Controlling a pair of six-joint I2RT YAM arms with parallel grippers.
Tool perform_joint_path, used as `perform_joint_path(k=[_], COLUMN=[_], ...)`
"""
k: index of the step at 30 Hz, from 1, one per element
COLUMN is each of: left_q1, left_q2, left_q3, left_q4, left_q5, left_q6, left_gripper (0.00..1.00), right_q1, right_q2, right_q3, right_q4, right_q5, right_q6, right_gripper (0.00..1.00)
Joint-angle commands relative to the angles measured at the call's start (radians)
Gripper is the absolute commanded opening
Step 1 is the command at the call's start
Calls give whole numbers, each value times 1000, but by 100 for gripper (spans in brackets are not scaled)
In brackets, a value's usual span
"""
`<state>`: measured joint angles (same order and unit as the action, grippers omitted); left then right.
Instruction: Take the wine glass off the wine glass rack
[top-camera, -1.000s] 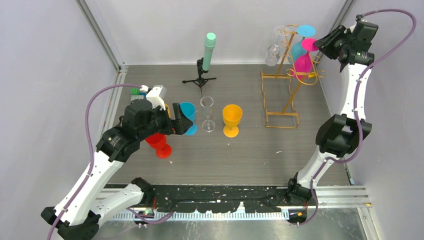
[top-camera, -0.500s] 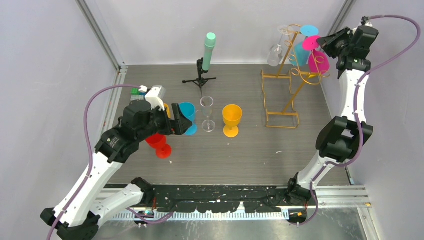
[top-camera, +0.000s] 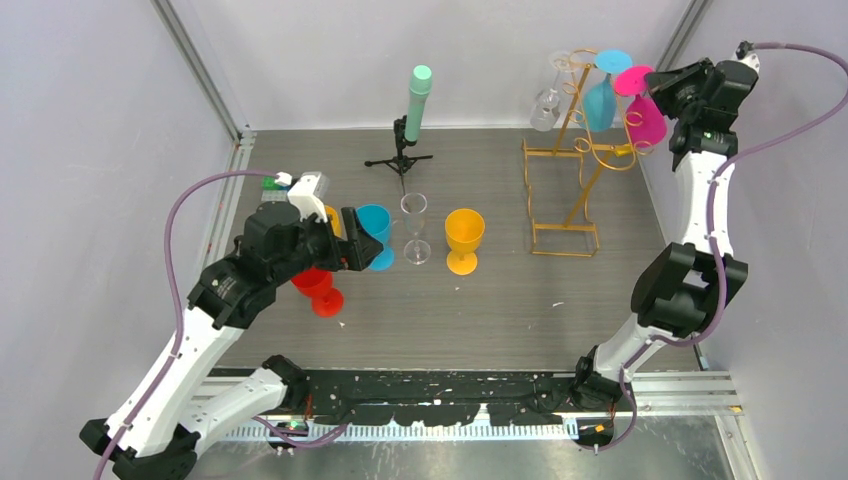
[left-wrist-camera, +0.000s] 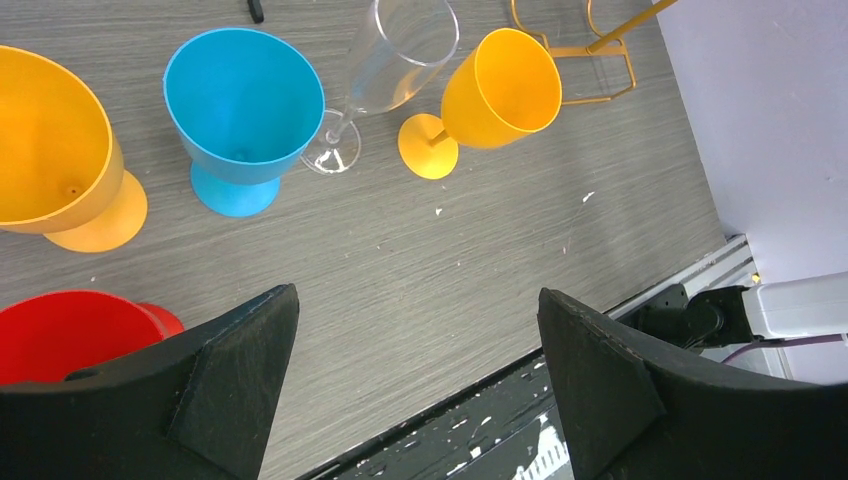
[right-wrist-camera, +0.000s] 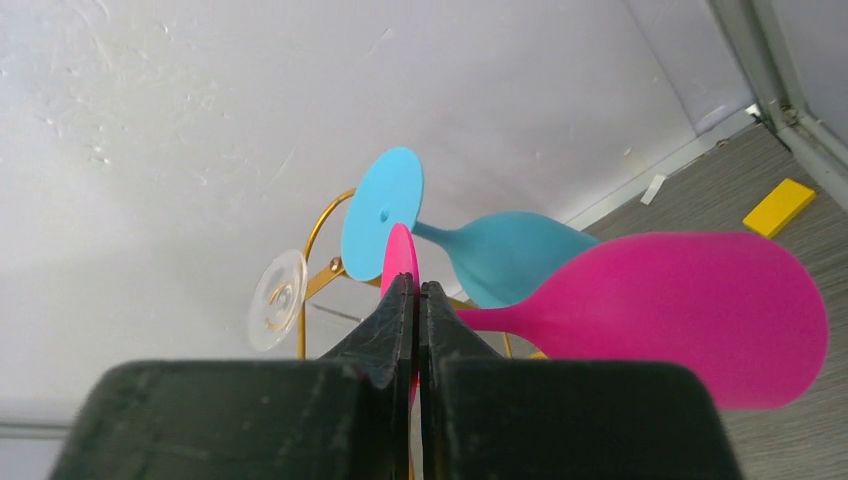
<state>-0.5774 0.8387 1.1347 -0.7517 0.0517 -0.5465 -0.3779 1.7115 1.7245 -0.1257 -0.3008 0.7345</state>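
Wine glass (right-wrist-camera: 660, 310): pink, tilted at the top right of the gold rack (top-camera: 584, 195), beside a blue glass (right-wrist-camera: 510, 255);
Right gripper (right-wrist-camera: 418, 288): pinched tight on its foot;
Left gripper (left-wrist-camera: 415, 300): spread wide, holding nothing

Blue goblet (left-wrist-camera: 243, 110) upright beside clear flute (left-wrist-camera: 385, 75); end effector (left-wrist-camera: 415, 298) agape

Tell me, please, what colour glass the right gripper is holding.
A pink plastic wine glass; right wrist view.
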Motion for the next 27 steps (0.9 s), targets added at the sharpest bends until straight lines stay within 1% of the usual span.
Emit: perform_joint_path(k=[1,8,10,14,18,22,24,26,27], left_q1=[4,4,4,4,4,4,4,4,4], left_q2=[-22,-23,-25,-29,-28,-23,-14,7,21], left_q3=[-2,-6,-6,-6,-6,-5,2,22,33], left_q4=[34,47,48,57,65,91,106,121,134], left_q5=[-17,-16,-14,1,21,47,72,126,161], left_q6=[1,-1,-2,-12,-22,-35,-49,-62,-70], left_gripper=[92,92,92,93,93,94,94,94,94], right_q1=[-9,-9,-9,-9,-11,-11,-10,-10,-10], right_q2=[-105,-202,-234,-317,-417,-488,-522,-552,-576], right_q3=[-22,-63,-68,-56,-29,12,9,-12,-50], right_q4=[101,90,85,57,30,-14,-19,-2,17], right_q5=[116,193,195,153,83,-30,-98,-177,-227], right_q6=[8,-12,-11,10,62,147,206,283,365], right_gripper=[0,0,0,0,0,0,0,0,0])
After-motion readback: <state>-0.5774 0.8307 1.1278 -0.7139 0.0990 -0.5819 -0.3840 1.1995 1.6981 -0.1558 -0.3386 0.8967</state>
